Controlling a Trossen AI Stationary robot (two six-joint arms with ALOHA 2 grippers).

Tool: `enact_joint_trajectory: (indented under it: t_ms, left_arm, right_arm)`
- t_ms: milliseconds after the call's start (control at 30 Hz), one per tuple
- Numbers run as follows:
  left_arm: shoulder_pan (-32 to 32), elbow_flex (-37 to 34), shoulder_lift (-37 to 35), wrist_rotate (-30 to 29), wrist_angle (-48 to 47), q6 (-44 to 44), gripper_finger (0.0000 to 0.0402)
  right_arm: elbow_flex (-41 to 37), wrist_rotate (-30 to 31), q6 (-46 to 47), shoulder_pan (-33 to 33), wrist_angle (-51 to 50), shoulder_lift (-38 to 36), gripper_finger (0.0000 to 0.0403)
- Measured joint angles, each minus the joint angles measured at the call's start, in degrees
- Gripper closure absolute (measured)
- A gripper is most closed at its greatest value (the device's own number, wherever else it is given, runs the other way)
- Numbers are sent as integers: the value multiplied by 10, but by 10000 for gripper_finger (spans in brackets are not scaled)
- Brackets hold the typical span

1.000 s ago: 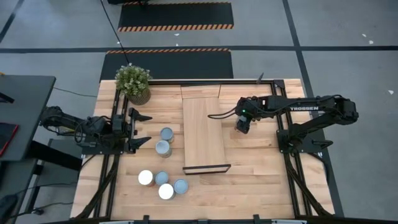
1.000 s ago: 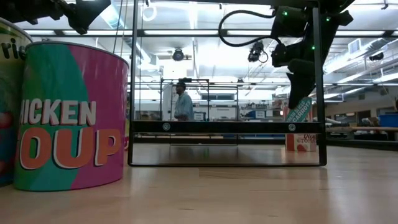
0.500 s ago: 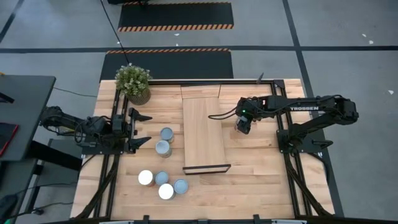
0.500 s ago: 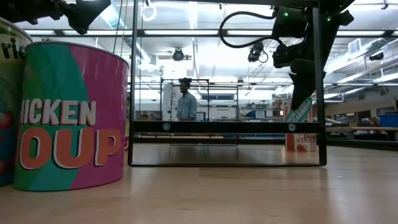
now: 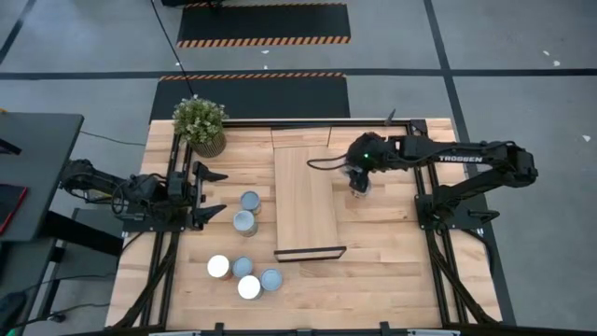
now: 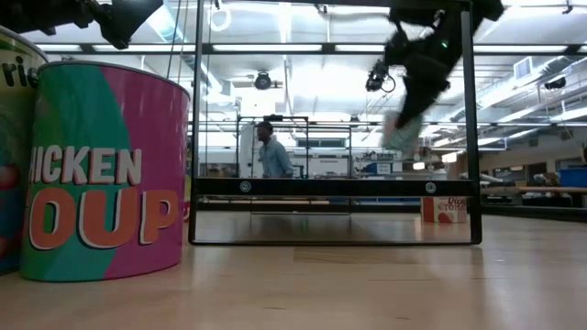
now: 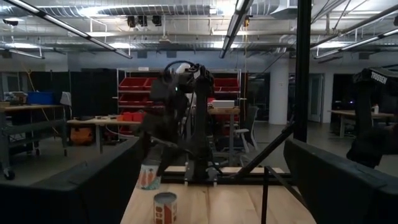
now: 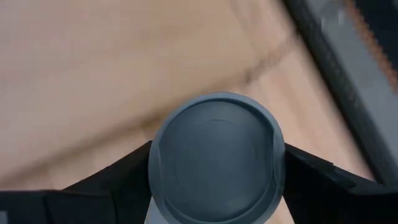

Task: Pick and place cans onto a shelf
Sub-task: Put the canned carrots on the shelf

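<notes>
Shelf mid-table, bare. Right gripper beside its right edge, clamped on can, airborne. Left gripper wide, idle near six cans. Risk: can clips frame, slips.

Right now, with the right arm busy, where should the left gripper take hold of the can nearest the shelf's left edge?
Grip the can across its round side wall, coming level from the left gripper's side. It stands upright, lid up, just left of the shelf. A second can nearly touches it, so set the fingers clear of that one.
</notes>
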Motion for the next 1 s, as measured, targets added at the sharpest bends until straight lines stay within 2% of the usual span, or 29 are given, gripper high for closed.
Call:
enact_joint_trajectory:
  t_ms: [100,267,500,667,867,1000]
  left_arm:
    - [0,0,0,0,2,1,5]
    - [0,0,0,-2,5,2,5]
    - [0,0,0,-6,5,2,5]
    - [0,0,0,-6,5,2,5]
    - [0,0,0,-6,4,2,5]
    - [0,0,0,-6,4,1,5]
  right_arm:
    - [3,-15,-14,0,53,17,104]
    - [9,-30,-12,0,114,102,104]
    - [142,-30,-9,-3,79,253,104]
    - [232,-37,-19,-3,33,331,99]
    - [283,-50,-19,-5,14,376,56]
    - [294,-56,-6,-8,10,377,41]
